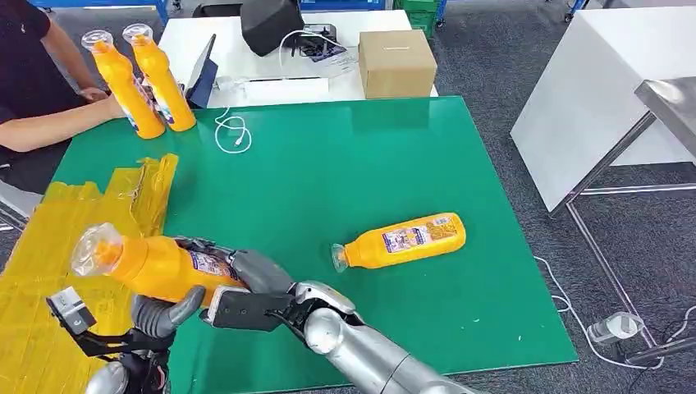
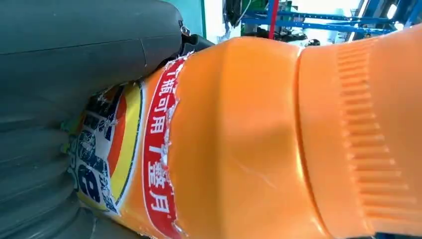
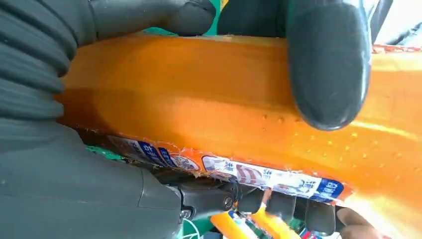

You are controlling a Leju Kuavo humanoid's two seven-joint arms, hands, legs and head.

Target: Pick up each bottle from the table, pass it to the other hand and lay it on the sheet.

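An orange bottle (image 1: 160, 267) with a clear cap hangs over the near left of the green table (image 1: 345, 164), cap toward the yellow sheet (image 1: 49, 246). My right hand (image 1: 246, 287) grips its labelled base end. My left hand (image 1: 160, 316) reaches up from below, its thumb pressed on the bottle's near side; its fingers are hidden behind the bottle. In the left wrist view the bottle (image 2: 239, 139) lies against my left hand (image 2: 74, 74). The right wrist view has the bottle (image 3: 199, 99) in my right hand (image 3: 59, 174). Another orange bottle (image 1: 406, 240) lies mid-table.
Two more orange bottles (image 1: 131, 90) (image 1: 164, 82) stand upright at the far left corner, next to a person's arm (image 1: 49, 123). A white cable (image 1: 232, 131) lies on the mat. A cardboard box (image 1: 396, 61) and a tablet (image 1: 201, 78) sit on the white table behind.
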